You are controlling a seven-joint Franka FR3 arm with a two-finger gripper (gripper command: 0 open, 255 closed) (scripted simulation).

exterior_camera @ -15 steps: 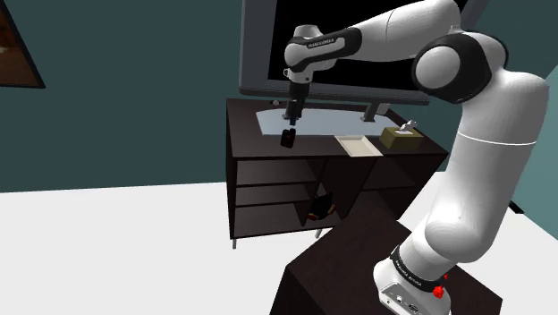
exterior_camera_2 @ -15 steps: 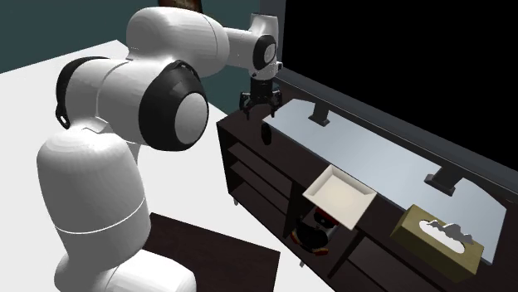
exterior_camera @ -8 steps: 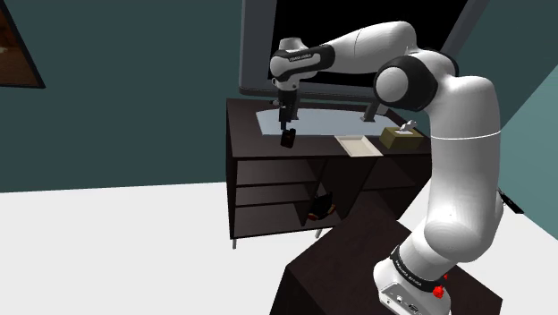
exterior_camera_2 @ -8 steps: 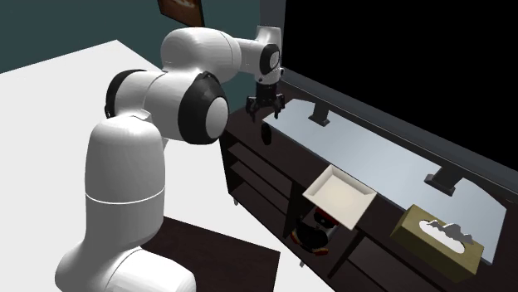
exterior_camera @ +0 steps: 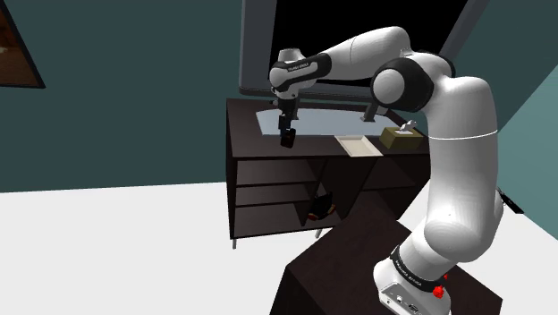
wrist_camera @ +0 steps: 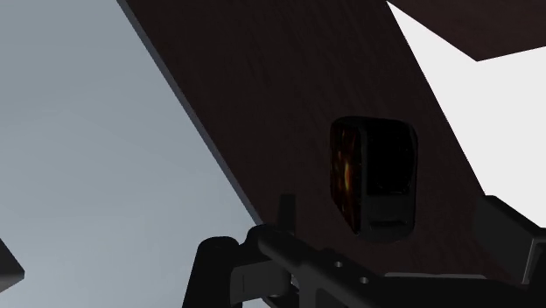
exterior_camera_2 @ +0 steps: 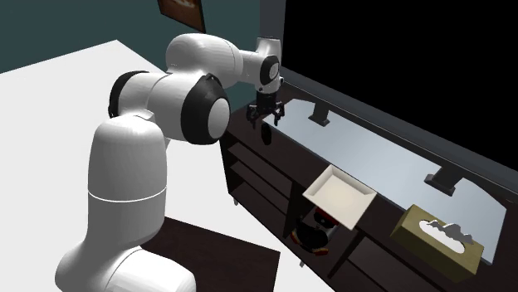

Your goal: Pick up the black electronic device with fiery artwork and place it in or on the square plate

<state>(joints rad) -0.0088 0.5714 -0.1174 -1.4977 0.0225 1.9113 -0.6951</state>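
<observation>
Claw (exterior_camera: 287, 123) over device (wrist_camera: 374, 175), orange glow (wrist view)

Olive tissue box (exterior_camera: 401, 136) on dark sideboard (exterior_camera: 268, 170), beneath big screen (exterior_camera: 255, 45)

cabinet top (wrist_camera: 350, 70): dark wood, matt | device (wrist_camera: 374, 175): smooth black (orange print)

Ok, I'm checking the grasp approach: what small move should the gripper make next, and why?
Probably lower straight down. The black two-finger gripper hangs open just above the small black rounded device with orange fiery artwork, which stands near the front edge of the dark brown cabinet top. In the wrist view the device sits ahead between the parted jaws, untouched, so nothing is gripped yet.
</observation>
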